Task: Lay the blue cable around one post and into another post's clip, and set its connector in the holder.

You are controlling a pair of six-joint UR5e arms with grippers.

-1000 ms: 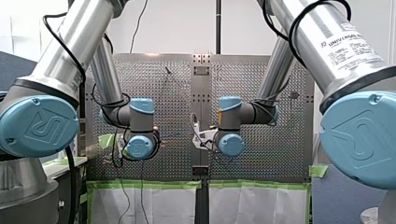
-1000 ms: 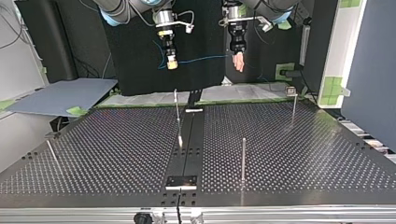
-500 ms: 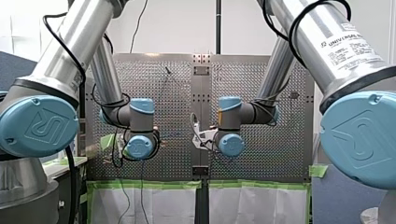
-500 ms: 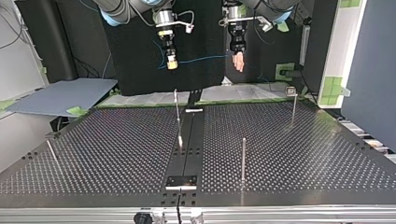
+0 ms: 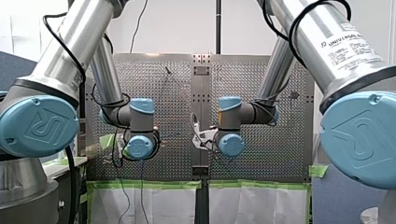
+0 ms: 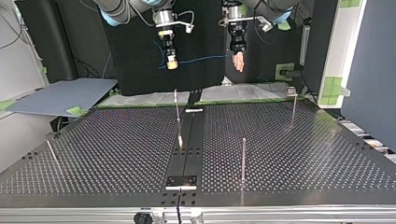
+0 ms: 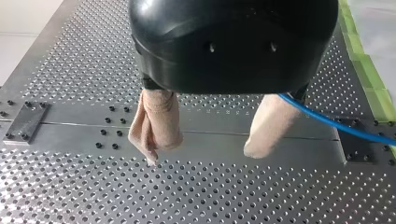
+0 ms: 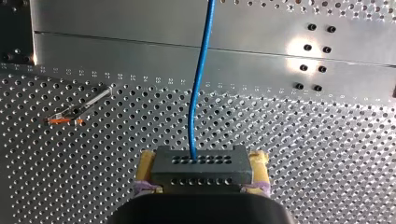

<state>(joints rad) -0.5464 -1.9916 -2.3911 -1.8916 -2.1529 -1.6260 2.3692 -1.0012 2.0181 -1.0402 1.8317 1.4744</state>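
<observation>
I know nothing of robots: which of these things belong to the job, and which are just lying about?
In the job: blue cable; grey connector, held in the jaws of the right gripper; left gripper, jaws apart; upright posts on the table.
Lying about: grey-blue sheet; green tape; white covering.

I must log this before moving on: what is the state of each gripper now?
Left gripper: open, blue cable beside one finger.
Right gripper: shut on the connector.
</observation>
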